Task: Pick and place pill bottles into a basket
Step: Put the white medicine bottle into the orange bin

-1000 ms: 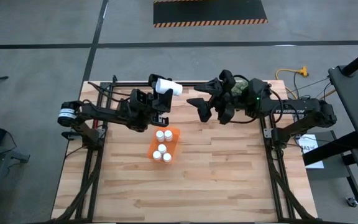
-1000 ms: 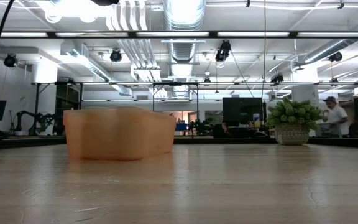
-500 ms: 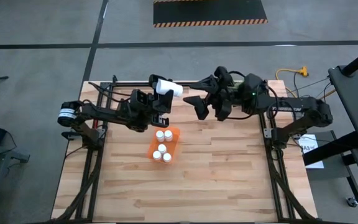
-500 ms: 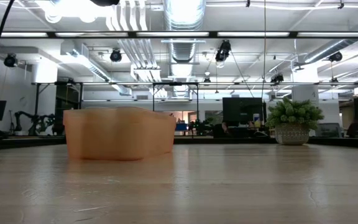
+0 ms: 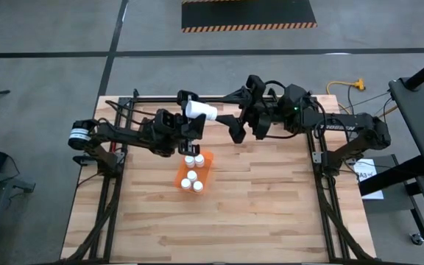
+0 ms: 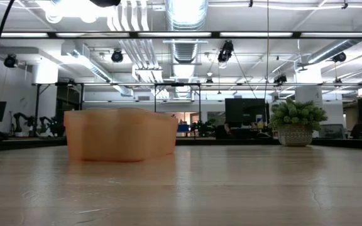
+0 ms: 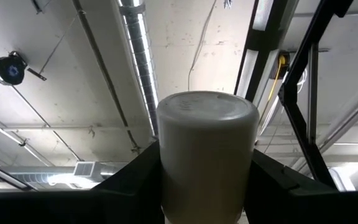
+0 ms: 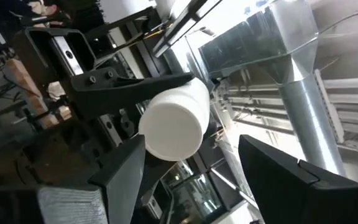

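Holding a sixth pill bottle [image 5: 199, 111] above the basket [image 5: 206, 158] of five, the left gripper [image 5: 191, 118] faces the partly open right gripper [image 5: 232, 125].

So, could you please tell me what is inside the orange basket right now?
The high view shows five white-capped pill bottles standing in the orange basket. The bottles' bodies and the basket floor beneath them are covered by the caps, and the left arm overhangs its far end.
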Robot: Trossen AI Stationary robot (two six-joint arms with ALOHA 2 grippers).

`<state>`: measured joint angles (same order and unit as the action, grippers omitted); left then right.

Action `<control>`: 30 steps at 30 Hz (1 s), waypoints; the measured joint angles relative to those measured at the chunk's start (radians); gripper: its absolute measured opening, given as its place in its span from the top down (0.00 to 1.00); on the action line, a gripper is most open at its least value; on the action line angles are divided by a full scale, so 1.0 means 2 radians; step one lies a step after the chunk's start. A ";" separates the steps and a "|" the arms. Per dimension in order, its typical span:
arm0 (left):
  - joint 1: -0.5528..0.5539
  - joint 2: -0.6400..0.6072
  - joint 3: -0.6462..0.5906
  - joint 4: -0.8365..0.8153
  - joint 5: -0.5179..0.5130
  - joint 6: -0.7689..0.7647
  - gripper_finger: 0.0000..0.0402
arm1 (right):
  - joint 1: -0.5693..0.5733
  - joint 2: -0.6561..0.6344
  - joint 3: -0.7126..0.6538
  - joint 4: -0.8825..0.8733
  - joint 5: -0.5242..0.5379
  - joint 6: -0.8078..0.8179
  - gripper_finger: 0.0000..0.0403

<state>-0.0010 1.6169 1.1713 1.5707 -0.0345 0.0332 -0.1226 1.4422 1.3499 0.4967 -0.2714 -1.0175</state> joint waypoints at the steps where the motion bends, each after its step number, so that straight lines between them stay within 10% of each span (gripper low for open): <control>1: 0.000 0.000 0.000 0.000 0.000 0.000 0.63 | 0.000 0.000 0.000 0.000 0.000 0.000 0.38; 21: 0.004 0.000 -0.009 -0.005 0.016 0.030 0.63 | -0.002 -0.004 0.017 -0.039 -0.021 0.414 0.38; 30: 0.004 0.000 -0.009 -0.005 0.017 0.030 0.63 | -0.001 -0.003 0.017 -0.053 -0.026 0.460 0.38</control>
<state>0.0067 1.6169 1.1538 1.5612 -0.0005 0.0940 -0.1240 1.4361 1.3834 0.3908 -0.3238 -0.0968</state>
